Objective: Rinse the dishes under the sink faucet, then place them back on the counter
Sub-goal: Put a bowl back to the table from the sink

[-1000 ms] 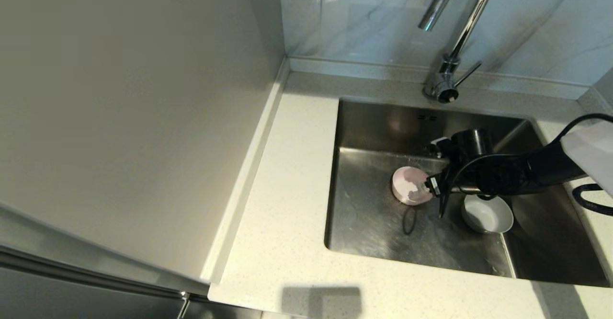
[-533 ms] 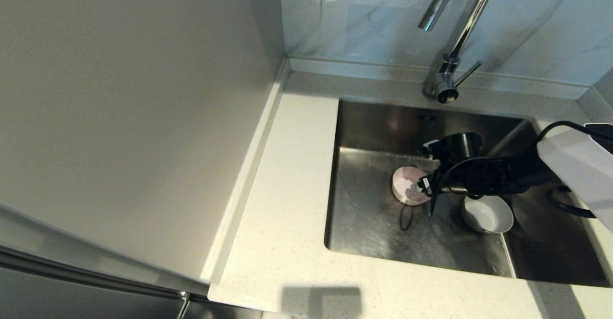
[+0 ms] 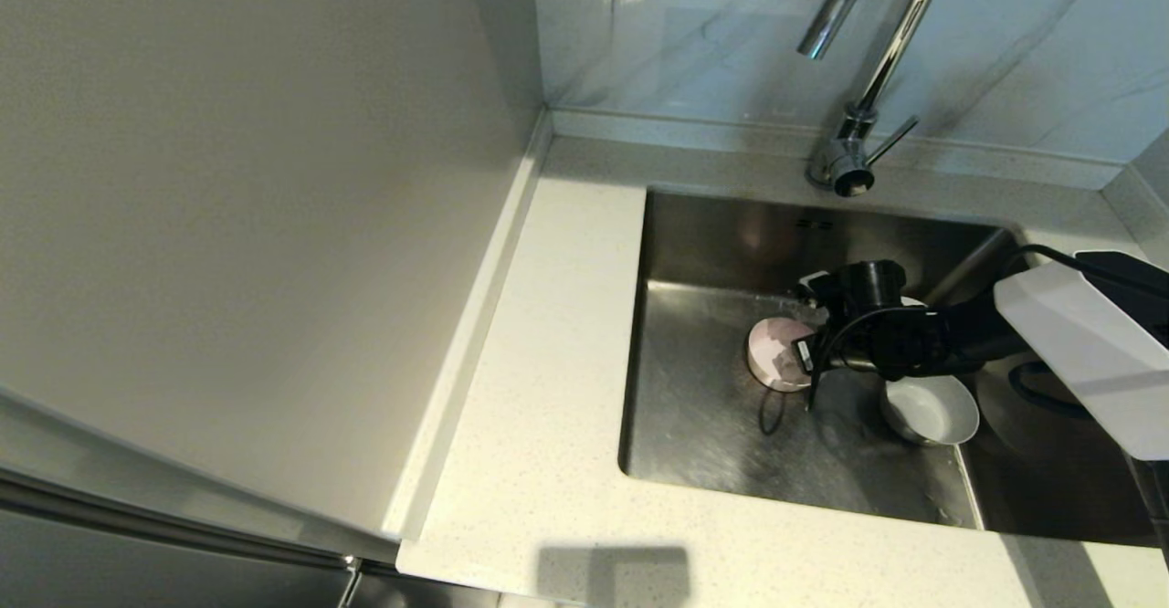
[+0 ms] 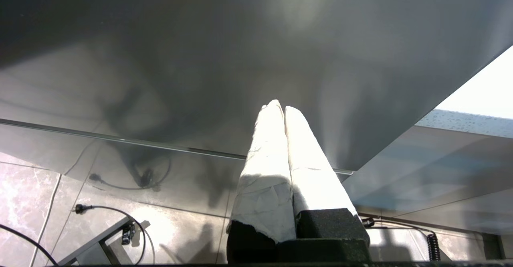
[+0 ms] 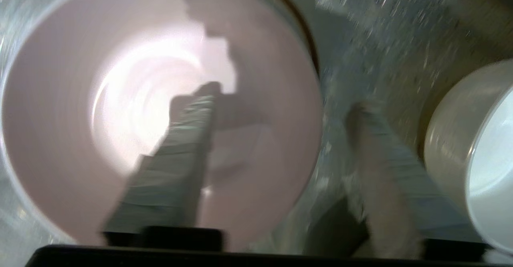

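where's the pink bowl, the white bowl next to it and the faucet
pink bowl [image 3: 774,352], head view, on its inner floor left of the arm
white bowl [image 3: 932,410], head view, on its inside bottom
faucet [image 3: 881,65], head view, on the rising chrome neck

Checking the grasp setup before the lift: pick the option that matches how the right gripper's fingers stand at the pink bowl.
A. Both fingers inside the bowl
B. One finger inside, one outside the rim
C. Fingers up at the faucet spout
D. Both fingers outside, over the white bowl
B: in the right wrist view one of the right gripper's fingers reaches inside the pink bowl, the other stands outside its rim, beside the white bowl.
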Motion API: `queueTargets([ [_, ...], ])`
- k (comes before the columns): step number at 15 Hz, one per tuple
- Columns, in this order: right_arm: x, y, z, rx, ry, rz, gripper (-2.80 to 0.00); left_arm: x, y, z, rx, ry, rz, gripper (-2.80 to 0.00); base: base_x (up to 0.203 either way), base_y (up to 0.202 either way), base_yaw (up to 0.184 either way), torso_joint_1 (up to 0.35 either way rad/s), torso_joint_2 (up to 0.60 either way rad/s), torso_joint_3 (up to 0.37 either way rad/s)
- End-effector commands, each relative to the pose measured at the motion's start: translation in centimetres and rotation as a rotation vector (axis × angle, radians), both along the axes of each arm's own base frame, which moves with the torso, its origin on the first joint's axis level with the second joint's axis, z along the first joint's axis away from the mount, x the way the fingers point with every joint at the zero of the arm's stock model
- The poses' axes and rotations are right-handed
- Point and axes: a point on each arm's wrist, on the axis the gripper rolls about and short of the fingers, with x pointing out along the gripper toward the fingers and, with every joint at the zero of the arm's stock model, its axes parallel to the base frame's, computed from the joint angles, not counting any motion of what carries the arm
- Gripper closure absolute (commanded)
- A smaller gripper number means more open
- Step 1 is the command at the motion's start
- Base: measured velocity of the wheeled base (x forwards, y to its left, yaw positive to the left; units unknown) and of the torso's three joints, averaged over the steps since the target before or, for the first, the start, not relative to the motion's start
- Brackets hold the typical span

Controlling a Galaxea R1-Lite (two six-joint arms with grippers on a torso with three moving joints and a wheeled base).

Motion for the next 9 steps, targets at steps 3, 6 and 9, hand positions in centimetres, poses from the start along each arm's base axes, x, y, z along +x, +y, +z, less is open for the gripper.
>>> queueTargets([
  [3, 0.4, -0.4, -0.3, 0.002, -0.027, -0.009, 0.0, 0.0, 0.0, 0.0, -0.001, -0.003, 0.001, 0.0, 0.0, 0.0, 0.0, 0.0, 0.0, 0.0],
  [6, 0.5, -0.9, 0.0, 0.003, -0.035, -0.019, 0.0, 0.0, 0.0, 0.0, 0.0, -0.003, 0.001, 0.0, 0.0, 0.0, 0.0, 0.0, 0.0, 0.0],
  [9, 0.4, -1.4, 0.8, 0.003, -0.052, -0.028, 0.0, 0.0, 0.0, 0.0, -0.001, -0.003, 0.001, 0.0, 0.0, 0.0, 0.0, 0.0, 0.0, 0.0],
])
